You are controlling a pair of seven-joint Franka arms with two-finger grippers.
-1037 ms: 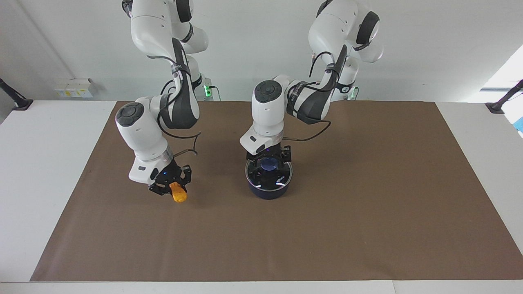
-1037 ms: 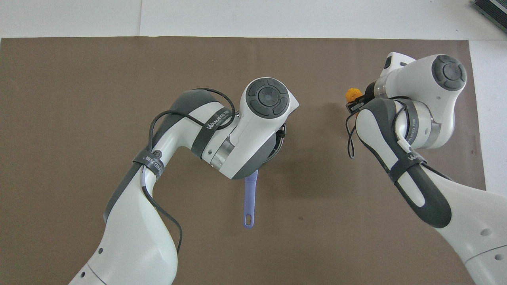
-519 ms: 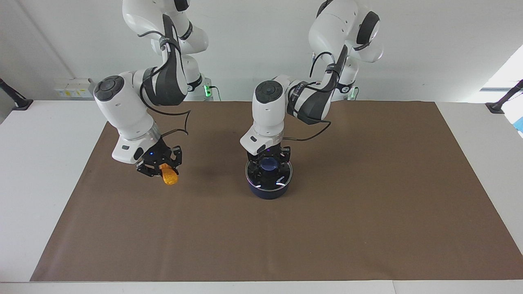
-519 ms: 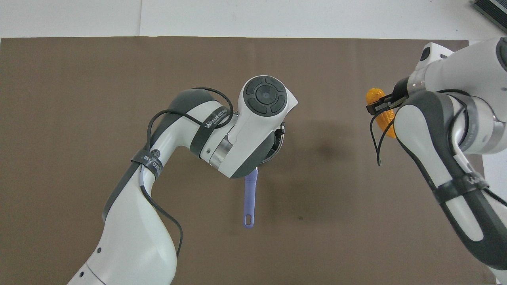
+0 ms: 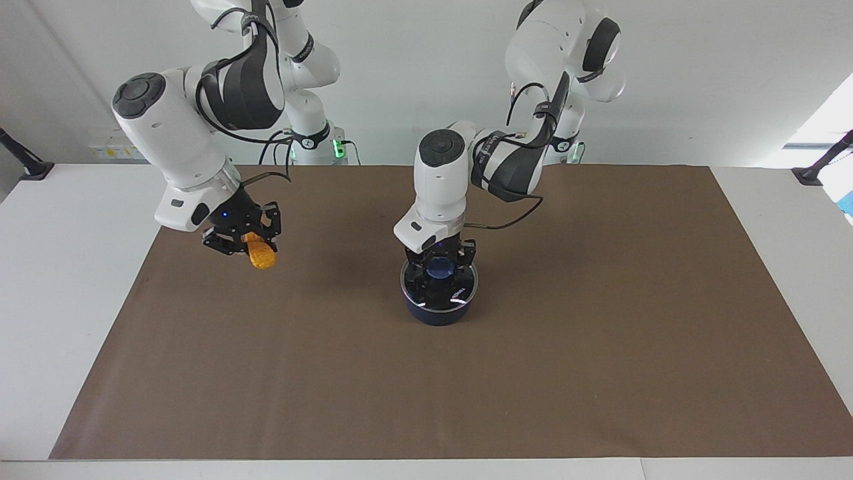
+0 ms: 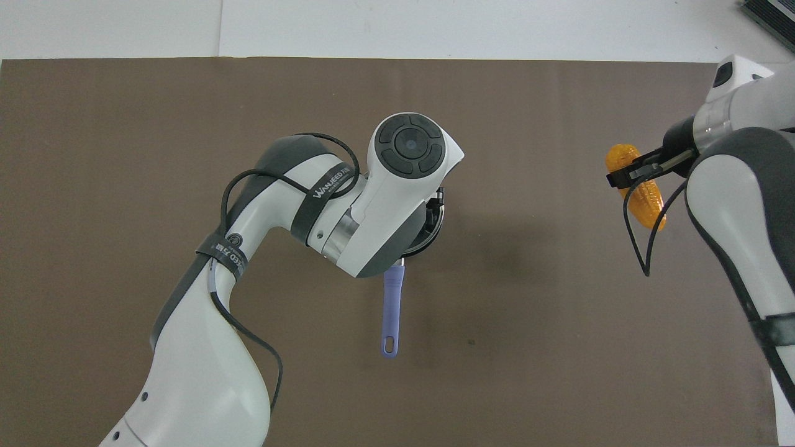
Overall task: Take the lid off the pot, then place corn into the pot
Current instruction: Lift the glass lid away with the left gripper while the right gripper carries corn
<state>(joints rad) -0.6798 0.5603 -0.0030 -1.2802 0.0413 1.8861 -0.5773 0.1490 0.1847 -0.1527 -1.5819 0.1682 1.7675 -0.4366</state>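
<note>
The dark blue pot (image 5: 436, 315) stands mid-table with the glass lid (image 5: 461, 293) on it. Its long blue handle (image 6: 391, 310) points toward the robots. My left gripper (image 5: 440, 267) is down on the lid, shut around the blue knob (image 5: 440, 268). In the overhead view my left arm hides that gripper and most of the lid; only the lid's rim (image 6: 438, 214) shows. My right gripper (image 5: 245, 241) is shut on the orange-yellow corn (image 5: 260, 257) and holds it in the air over the mat, toward the right arm's end. The corn also shows in the overhead view (image 6: 643, 198).
A brown mat (image 5: 600, 347) covers most of the white table (image 5: 60, 300). Nothing else stands on the mat. A black clamp (image 5: 26, 167) sits at each corner of the table nearest the robots.
My right gripper has risen with the corn and swung outward, away from the pot. My left gripper has stayed on the lid's knob; the lid still sits on the pot.
</note>
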